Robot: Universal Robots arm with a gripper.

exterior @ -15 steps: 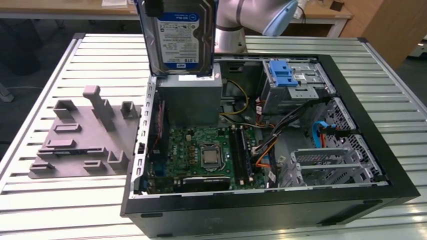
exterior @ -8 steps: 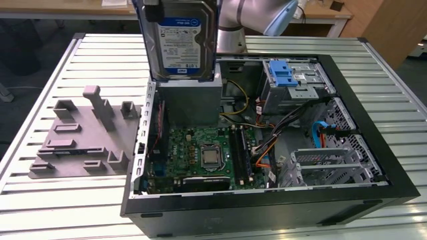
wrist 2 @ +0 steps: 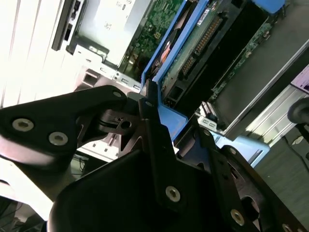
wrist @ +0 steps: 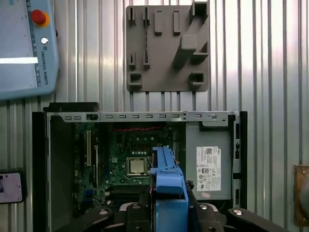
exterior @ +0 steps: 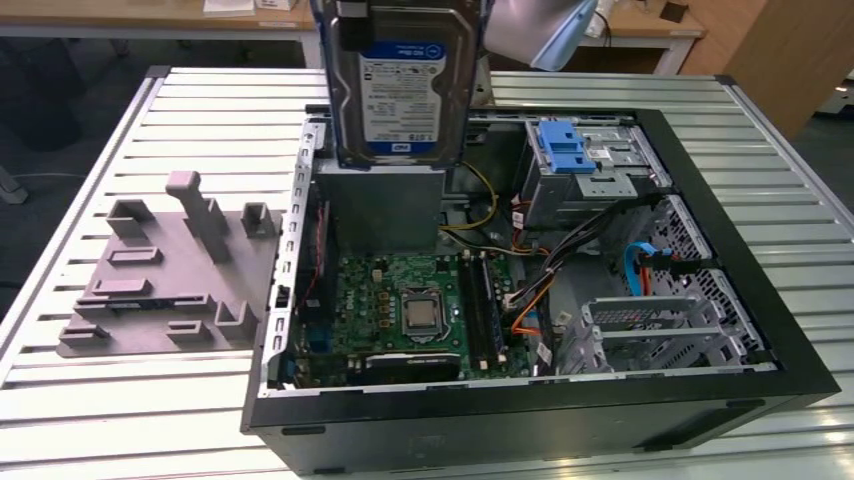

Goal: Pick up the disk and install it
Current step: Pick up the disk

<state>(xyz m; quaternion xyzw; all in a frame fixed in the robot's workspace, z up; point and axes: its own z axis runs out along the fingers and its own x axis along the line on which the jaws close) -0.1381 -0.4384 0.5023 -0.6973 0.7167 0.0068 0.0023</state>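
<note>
Disk (exterior: 400, 90) is held upright above the open case (exterior: 534, 415), clamped by the gripper (wrist 2: 175, 115) across its blue rails. It is judged rigid, fairly heavy and shock-sensitive, and best gripped by the rails, never the circuit board.

disk (exterior: 396, 85) upright, label outward, aloft

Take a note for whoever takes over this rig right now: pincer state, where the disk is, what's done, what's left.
Pincer: shut on the disk, clamped at its blue rail.
Disk: in the air, upright, above the open computer case, its label facing the exterior view.
Done: pickup.
Left: install. The disk is not seated and sits apart from the drive cage with the blue latch.
</note>
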